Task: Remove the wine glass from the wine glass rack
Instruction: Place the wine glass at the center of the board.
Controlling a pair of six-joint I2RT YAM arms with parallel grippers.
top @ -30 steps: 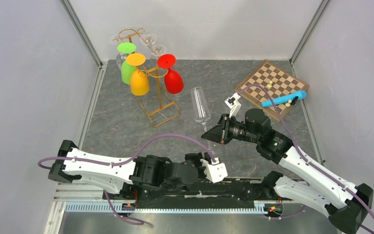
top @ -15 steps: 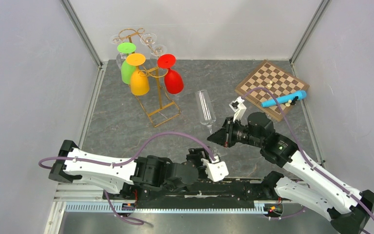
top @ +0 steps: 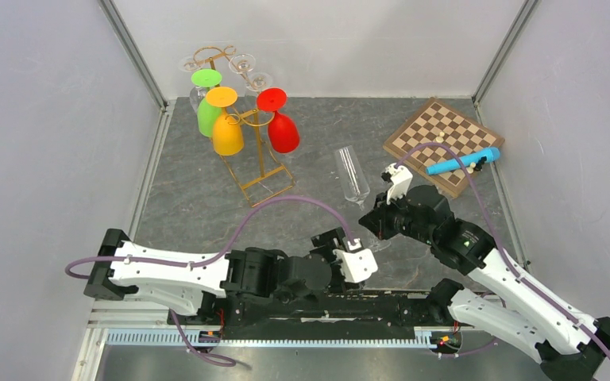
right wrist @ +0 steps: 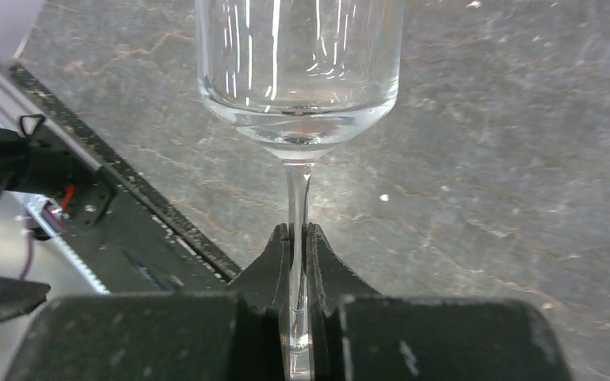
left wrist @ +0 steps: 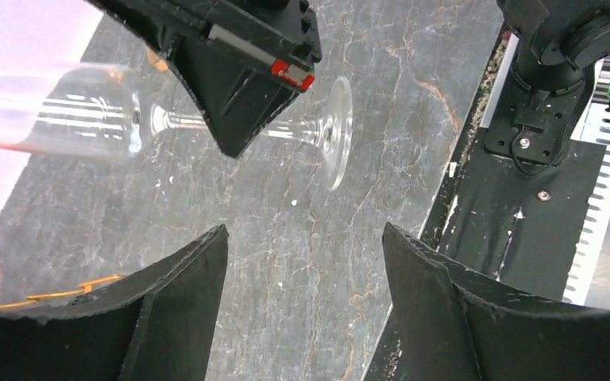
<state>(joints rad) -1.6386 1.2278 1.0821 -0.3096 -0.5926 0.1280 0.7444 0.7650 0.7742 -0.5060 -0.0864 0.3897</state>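
While the top view looks down on both arms, it shows the right gripper clamped on the stem of a clear wine glass. Glass is off the wine glass rack and well apart from it, right of the rack's base, over the grey table. Bowl points toward the back wall; foot sits near the left gripper. Rack stands back left with green, orange and red coloured glasses hanging on it, plus clear ones behind. Chessboard at back right, a blue tube lying on it.

Left wrist view: both fingers spread wide, nothing between them, only marbled tabletop. Glass lies crosswise beyond the fingertips, bowl to the left, round foot to the right, apart from the fingers. The other arm's black jaws pinch the stem midway.

Right wrist view: the two fingertips pressed against the thin stem from either side, about midway along it. Bowl rises straight up out of the frame. Foot hidden behind the gripper body.
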